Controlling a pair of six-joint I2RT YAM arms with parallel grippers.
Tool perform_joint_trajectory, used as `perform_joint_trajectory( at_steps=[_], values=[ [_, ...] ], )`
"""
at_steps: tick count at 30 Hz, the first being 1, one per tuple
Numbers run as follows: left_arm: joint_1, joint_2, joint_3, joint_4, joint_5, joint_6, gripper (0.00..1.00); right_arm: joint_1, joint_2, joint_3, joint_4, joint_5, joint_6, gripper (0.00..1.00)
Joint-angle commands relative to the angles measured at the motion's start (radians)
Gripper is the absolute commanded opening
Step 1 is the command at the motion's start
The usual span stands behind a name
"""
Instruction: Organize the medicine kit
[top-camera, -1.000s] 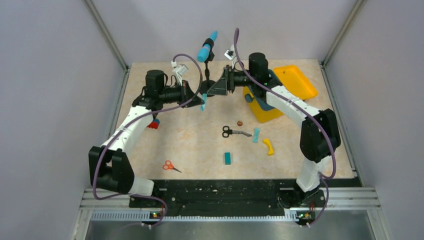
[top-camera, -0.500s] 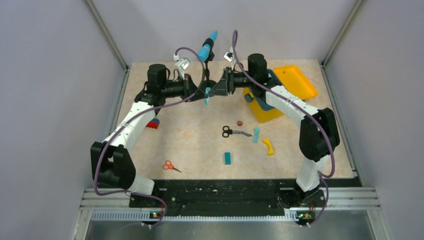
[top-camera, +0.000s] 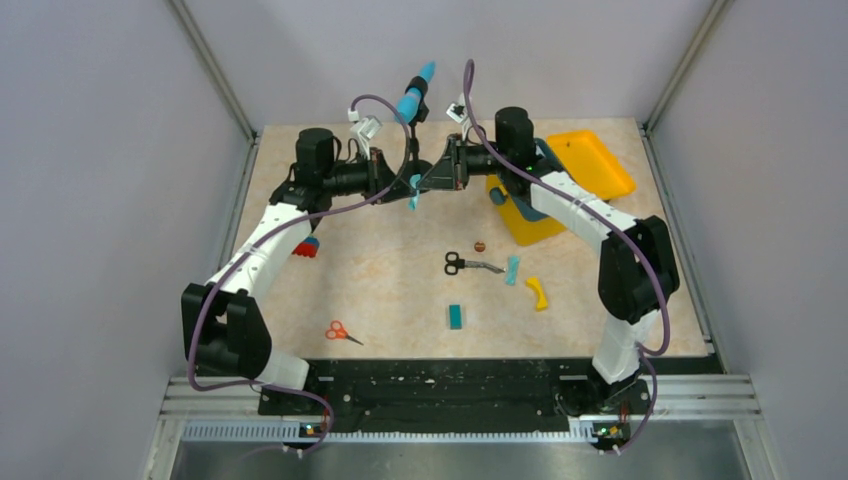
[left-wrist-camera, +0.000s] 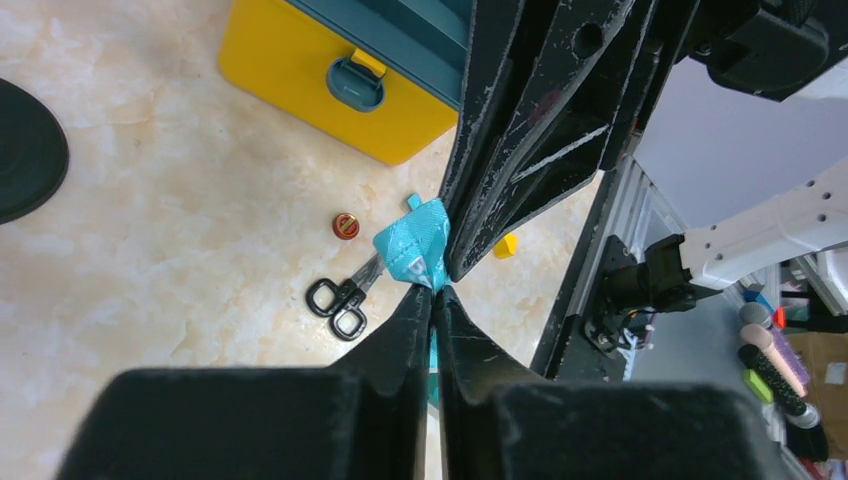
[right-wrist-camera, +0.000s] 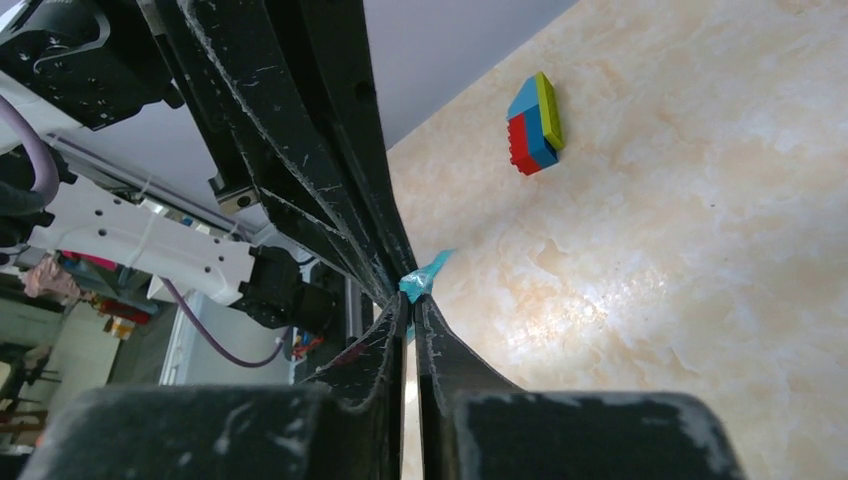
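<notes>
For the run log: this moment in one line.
left gripper shut on small teal packet | right gripper shut on it | held midair

The right arm (top-camera: 570, 200) covers much of the medicine kit (top-camera: 592, 160) from above.

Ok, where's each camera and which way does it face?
Top external: above and behind, looking down on the table; left arm and right arm show.
Left wrist: on the left arm, looking past the left hand toward the medicine kit.
Right wrist: on the right arm, looking past the right hand toward the toy bricks.
Both wrist views share the teal packet, pinched by both hands.
</notes>
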Motion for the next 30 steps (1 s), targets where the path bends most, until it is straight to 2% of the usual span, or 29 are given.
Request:
perform_joint_trajectory(
  at_steps=[1, 2, 3, 8, 13, 16, 20, 23, 26, 30],
  values=[
    [-0.011, -0.015, 0.001, 0.027, 0.010, 0.022, 0.21, 0.011, -0.008, -0.016, 0.063, 0.013, -0.008, 0.00],
    [-0.011, -0.020, 0.001, 0.016, -0.004, 0.027, 0.34, 0.009, -0.017, -0.021, 0.062, 0.020, -0.012, 0.00],
    [-0.010, -0.022, 0.001, 0.005, -0.019, 0.034, 0.43, 0.008, -0.023, -0.027, 0.056, 0.026, -0.022, 0.00],
    [-0.010, -0.048, -0.001, -0.056, -0.047, 0.095, 0.55, -0.002, -0.064, -0.053, -0.032, 0.046, -0.109, 0.00],
    [-0.004, -0.093, -0.007, -0.159, -0.055, 0.191, 0.60, -0.082, -0.132, -0.070, -0.219, 0.075, -0.255, 0.00],
    [-0.003, -0.125, -0.031, -0.221, -0.124, 0.247, 0.65, -0.178, -0.175, -0.023, -0.447, 0.114, -0.414, 0.00],
    [-0.004, -0.159, -0.056, -0.288, -0.191, 0.338, 0.67, -0.314, -0.191, 0.095, -0.798, 0.277, -0.729, 0.00],
    [-0.004, -0.177, -0.078, -0.300, -0.214, 0.368, 0.68, -0.360, -0.146, 0.222, -1.045, 0.476, -0.957, 0.00],
    [-0.004, -0.185, -0.098, -0.294, -0.218, 0.372, 0.68, -0.370, -0.114, 0.272, -1.102, 0.648, -1.073, 0.00],
    [-0.002, -0.184, -0.106, -0.295, -0.214, 0.364, 0.68, -0.371, -0.065, 0.331, -1.103, 0.807, -1.110, 0.00]
  ],
)
